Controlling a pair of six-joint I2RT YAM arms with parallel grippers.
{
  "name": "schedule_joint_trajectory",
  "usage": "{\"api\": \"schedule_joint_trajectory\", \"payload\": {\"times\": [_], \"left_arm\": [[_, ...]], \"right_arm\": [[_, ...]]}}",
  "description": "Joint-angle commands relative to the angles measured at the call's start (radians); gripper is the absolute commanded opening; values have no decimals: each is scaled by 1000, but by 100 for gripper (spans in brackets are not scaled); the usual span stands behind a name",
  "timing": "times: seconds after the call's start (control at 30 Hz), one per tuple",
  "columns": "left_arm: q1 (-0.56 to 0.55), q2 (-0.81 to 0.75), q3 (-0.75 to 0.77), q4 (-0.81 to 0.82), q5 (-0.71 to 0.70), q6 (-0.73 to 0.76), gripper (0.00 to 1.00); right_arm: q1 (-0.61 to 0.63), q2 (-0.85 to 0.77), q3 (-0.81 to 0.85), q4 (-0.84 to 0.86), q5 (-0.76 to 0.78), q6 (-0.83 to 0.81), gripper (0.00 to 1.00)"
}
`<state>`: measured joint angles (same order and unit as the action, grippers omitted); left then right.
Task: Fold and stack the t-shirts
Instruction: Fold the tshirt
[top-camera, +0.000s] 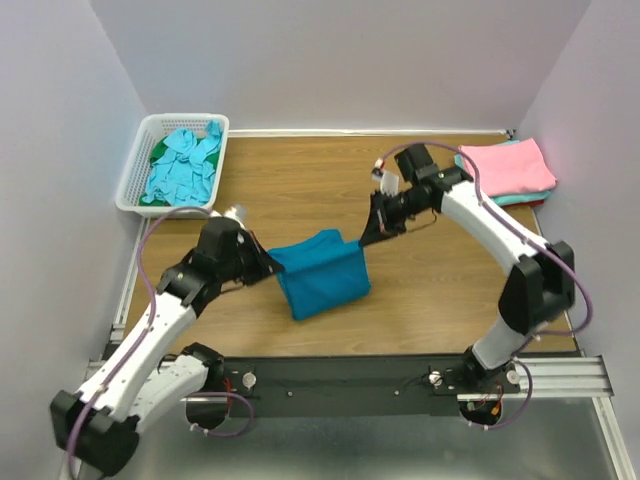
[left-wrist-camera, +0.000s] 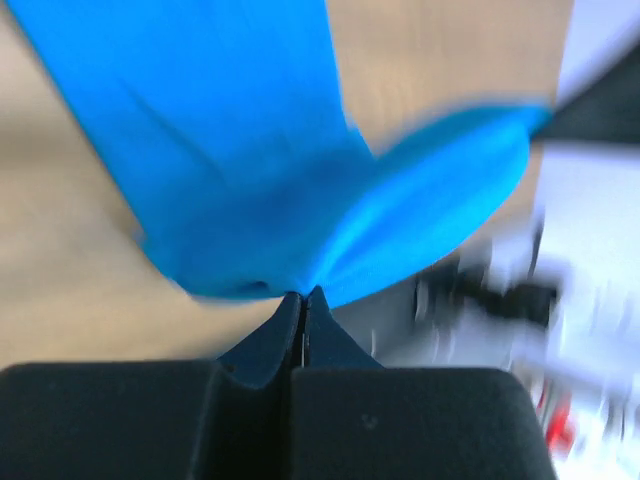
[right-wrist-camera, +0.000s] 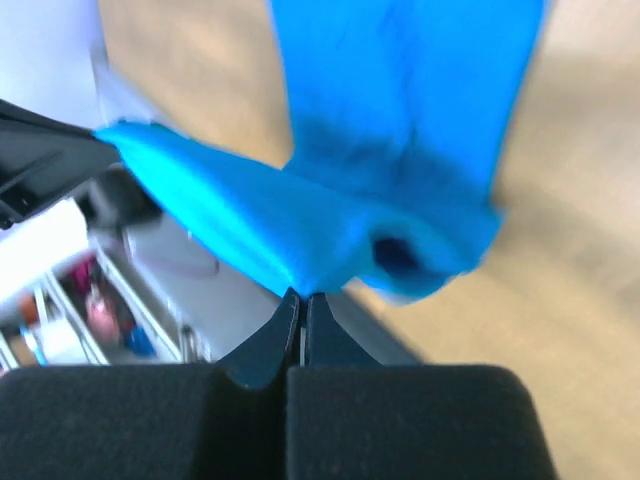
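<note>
Now, left tool (top-camera: 271, 262) and right tool (top-camera: 366, 236) each clamped an edge of the deep teal-blue cloth t-shirt (top-camera: 322, 277) slung between them over the wooden counter (top-camera: 300, 190); such thin pinches could slip, collapsing the fold.

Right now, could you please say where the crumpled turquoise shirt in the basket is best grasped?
I would pinch a raised fold atop the turquoise shirt, coming straight down: the walls of the basket block side approaches, and the crumpled cloth offers ridges.

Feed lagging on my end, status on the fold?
Left claw, right claw both shut on teal t-shirt, stretched between them. Basket, folded stack well off to the sides.
</note>
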<state>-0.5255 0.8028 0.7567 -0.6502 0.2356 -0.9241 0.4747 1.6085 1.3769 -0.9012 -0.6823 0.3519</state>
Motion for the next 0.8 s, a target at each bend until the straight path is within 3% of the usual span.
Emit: {"api": "schedule_joint_trajectory", "payload": {"times": [0.0,0.1,0.3,0.47,0.6,0.77], "left_arm": [[230,114,-23,291,-55,114,0],[354,290,-30,550,-4,136,0],[401,656,10,646,45,162,0],[401,639,-80,705,30,120,0],[401,590,-115,699,-10,113,0],[400,506,-99,658,-33,110,0]], "right_arm": [[-60,204,231,47,59,-37,1],[-68,422,427,76,56,-76,1],[-74,772,703,108,64,-88,1],[-77,831,699,133,46,-83,1],[-76,805,648,162,70,-93,9],[-76,722,628,202,89,-90,8]]}}
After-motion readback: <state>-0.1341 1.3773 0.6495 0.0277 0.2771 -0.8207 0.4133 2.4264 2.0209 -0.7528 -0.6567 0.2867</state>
